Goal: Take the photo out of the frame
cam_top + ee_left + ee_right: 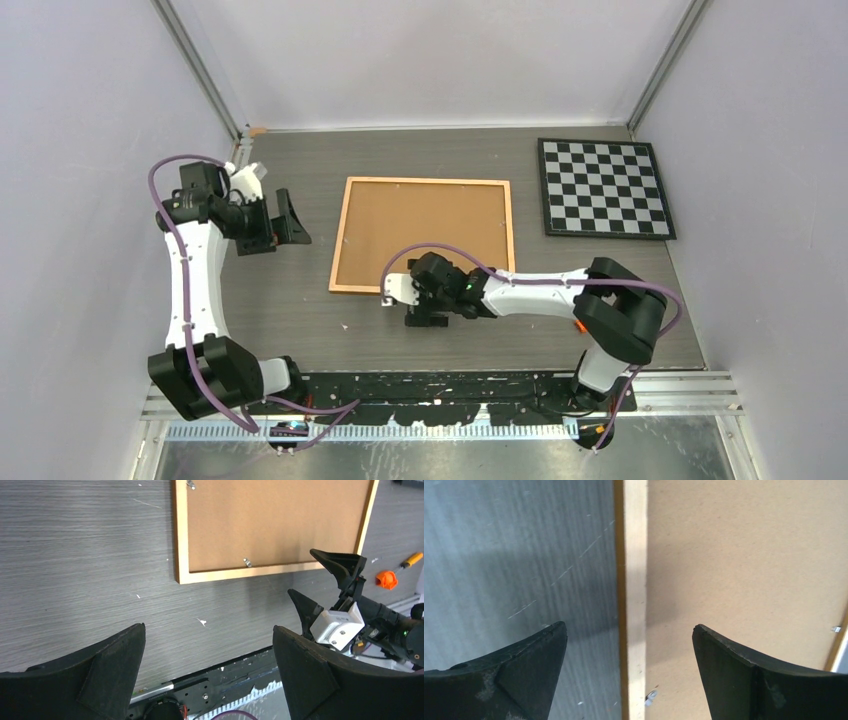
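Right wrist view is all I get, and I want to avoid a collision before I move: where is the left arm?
Observer: The left gripper hangs open off the left side of the frame, apart from it and holding nothing.
Operator: Good. Which edge of the frame am I over? I only see a strip of border.
Observer: The right gripper, open, is over the frame's near edge, the one closest to the robot, about midway along it.
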